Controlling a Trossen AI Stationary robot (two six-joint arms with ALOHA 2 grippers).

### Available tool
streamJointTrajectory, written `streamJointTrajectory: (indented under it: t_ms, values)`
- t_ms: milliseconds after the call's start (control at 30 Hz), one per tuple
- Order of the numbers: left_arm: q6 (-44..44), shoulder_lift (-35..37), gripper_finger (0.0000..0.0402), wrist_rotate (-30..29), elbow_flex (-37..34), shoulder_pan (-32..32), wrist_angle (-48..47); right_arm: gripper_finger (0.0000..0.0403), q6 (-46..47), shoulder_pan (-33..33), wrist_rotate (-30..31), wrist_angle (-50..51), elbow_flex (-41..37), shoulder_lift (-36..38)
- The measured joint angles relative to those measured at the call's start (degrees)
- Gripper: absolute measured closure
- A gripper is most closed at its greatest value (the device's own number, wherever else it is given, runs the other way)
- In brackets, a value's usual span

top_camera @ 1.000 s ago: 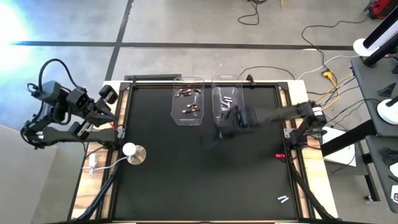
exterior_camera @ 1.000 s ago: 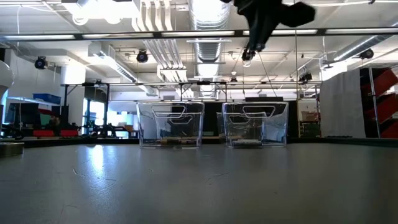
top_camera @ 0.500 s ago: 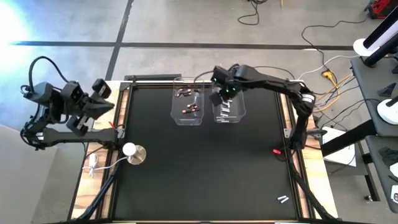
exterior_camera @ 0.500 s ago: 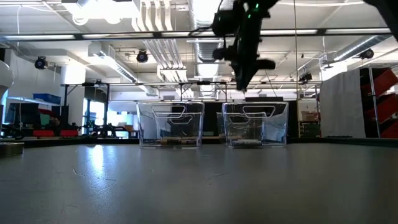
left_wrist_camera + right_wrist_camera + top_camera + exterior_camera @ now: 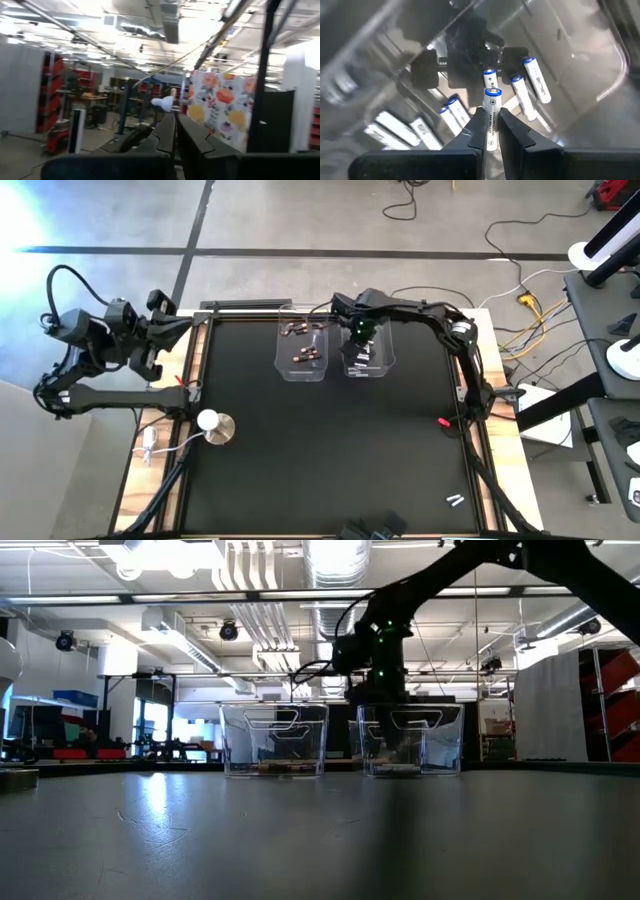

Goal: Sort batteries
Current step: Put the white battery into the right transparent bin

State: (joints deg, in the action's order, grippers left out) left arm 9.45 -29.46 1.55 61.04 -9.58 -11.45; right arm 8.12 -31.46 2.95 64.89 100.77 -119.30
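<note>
My right gripper hangs over the right clear bin, its fingers shut on one silvery-white battery. Several more silvery-white batteries lie on that bin's floor. The left clear bin holds dark, copper-tinted batteries. Two white batteries lie by the table's near right corner. In the low view my right gripper is at the rim of the right bin. My left gripper is shut and raised beyond the table's left edge; its fingers point into the room. My right gripper pinches the silvery-white battery between its two fingers by the lower half of its body. The battery lies along the fingers, and its blue-ringed end sticks out past the tips. The fingers point down from above, and the battery is clear of the bin's floor.
A small red object lies near the table's right edge. A white round-based knob sits near the left edge. The two bins stand side by side at the far edge. A dark shape shows at the near edge. The black mat is bare between these.
My right gripper has swung from over the table's middle toward the far edge, stopped above the right bin, and come down to its rim, tipping to point downward. My left gripper has drawn slightly toward the far left and tipped upward.
</note>
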Motion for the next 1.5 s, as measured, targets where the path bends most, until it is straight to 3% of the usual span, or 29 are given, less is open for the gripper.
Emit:
streamJointTrajectory:
  t_ms: [333, 633, 933, 1100, 1267, 1500]
  values:
    - [0.55, -1.52, 0.0401, -2.59, 0.00, 0.00, 0.29, 0.0380, -17.37, -1.01, 0.07, -1.08, -0.02, -3.31]
    - [0.90, -1.38, 0.0401, -2.57, 0.00, 0.00, 0.28, 0.0366, -19.55, -1.18, 0.62, -1.30, 0.00, -4.86]
    - [1.36, -0.03, 0.0401, 0.96, 0.00, 0.01, 0.00, 0.0262, -15.83, -1.01, 1.58, 0.14, 3.05, 0.32]
    - [1.94, 0.86, 0.0401, 2.49, 0.00, 0.02, -0.28, 0.0222, -12.03, 1.41, 1.66, 0.57, 5.04, 6.73]
    - [3.13, 2.35, 0.0401, 4.03, 0.00, 0.02, -1.92, 0.0201, -5.93, 7.34, 2.48, -1.90, 3.41, 15.07]
    - [2.63, 4.30, 0.0401, 7.89, 0.00, 0.00, -11.40, 0.0196, 10.12, 21.55, 10.07, -0.18, -1.23, 24.00]
